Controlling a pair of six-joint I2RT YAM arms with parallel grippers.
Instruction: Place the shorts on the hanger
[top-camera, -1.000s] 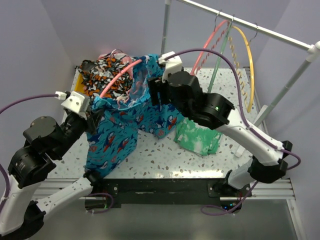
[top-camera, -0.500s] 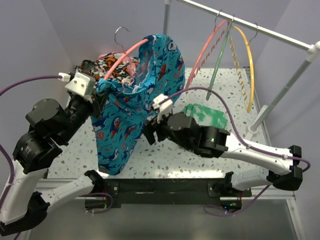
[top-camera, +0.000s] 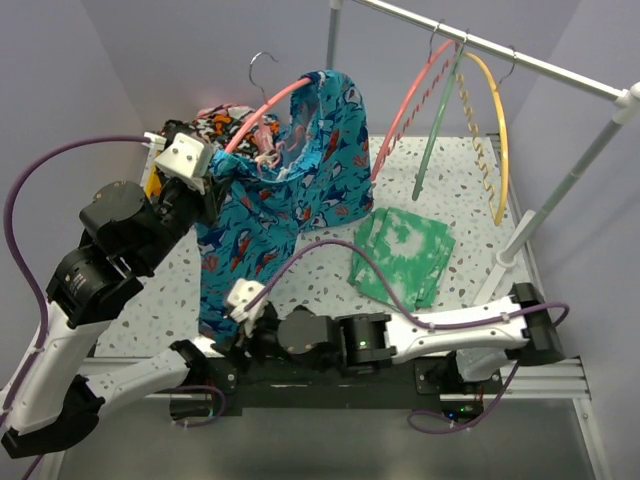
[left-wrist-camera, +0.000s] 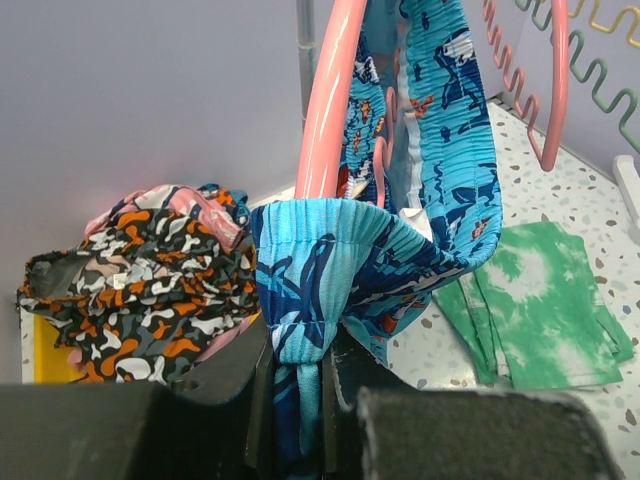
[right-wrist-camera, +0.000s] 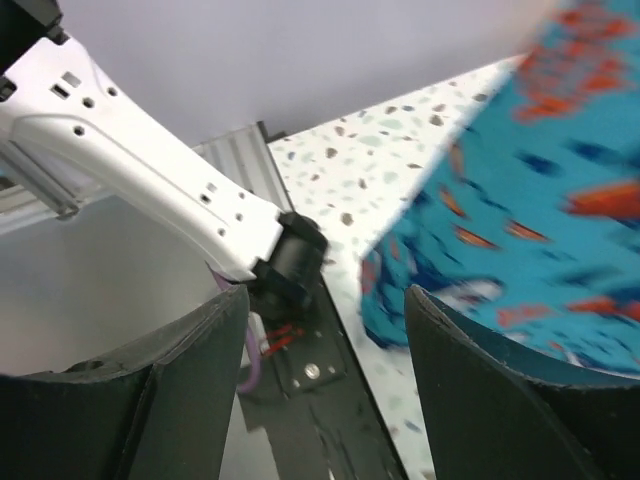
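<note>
Right gripper (right-wrist-camera: 325, 315) pulled back low, jaws apart, empty. Left gripper (left-wrist-camera: 300, 372) pinches shorts (top-camera: 290, 190) at waistband, apparently draped over raised hanger (top-camera: 262, 103). Fabric soft, light, slack: grip the gathered waistband.

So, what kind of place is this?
Probably a robot test booth set up for hanging clothes: plain walls close around a small speckled table, and a rail carries hangers.
</note>
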